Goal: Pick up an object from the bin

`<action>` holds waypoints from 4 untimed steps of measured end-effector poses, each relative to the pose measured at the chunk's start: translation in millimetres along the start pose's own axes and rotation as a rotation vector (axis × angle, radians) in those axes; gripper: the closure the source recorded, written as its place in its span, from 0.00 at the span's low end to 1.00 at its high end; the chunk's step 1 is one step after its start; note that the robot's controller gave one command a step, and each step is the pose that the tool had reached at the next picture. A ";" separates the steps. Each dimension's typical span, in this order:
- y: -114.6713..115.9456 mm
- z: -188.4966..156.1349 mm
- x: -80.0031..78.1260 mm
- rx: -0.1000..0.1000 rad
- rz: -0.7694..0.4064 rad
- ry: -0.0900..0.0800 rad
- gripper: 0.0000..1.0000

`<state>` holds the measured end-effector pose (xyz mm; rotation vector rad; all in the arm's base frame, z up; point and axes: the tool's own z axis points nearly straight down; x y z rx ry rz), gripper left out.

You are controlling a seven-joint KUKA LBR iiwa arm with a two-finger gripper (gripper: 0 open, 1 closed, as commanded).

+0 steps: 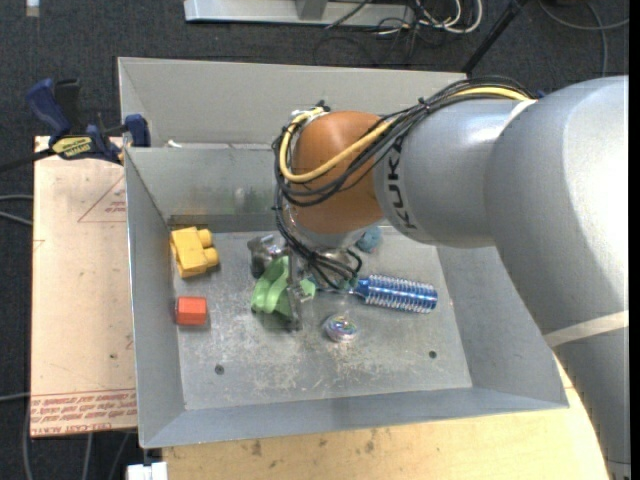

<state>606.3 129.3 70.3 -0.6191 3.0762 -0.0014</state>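
We see the tool down low in the middle of the bin, under the arm's orange cover. It meets a green piece that lies on the bin floor just left of centre. The green piece shows at the tool's left and lower side, its long axis running roughly from the far wall toward the near one. We cannot tell whether the tool is open or closed, since the wrist and cables hide it. A blue ribbed cylinder lies just to the right, and a small shiny thing sits near below. A yellow block and a red block lie well apart to the left. We judge that nothing blocks a straight lift.
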 end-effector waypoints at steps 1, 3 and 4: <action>2.9 -2.4 -2.1 -0.003 -0.003 -0.005 1.00; 1.3 -96.8 9.8 -0.002 -0.057 0.004 1.00; 29.1 -160.7 24.9 -0.002 -0.083 -0.005 1.00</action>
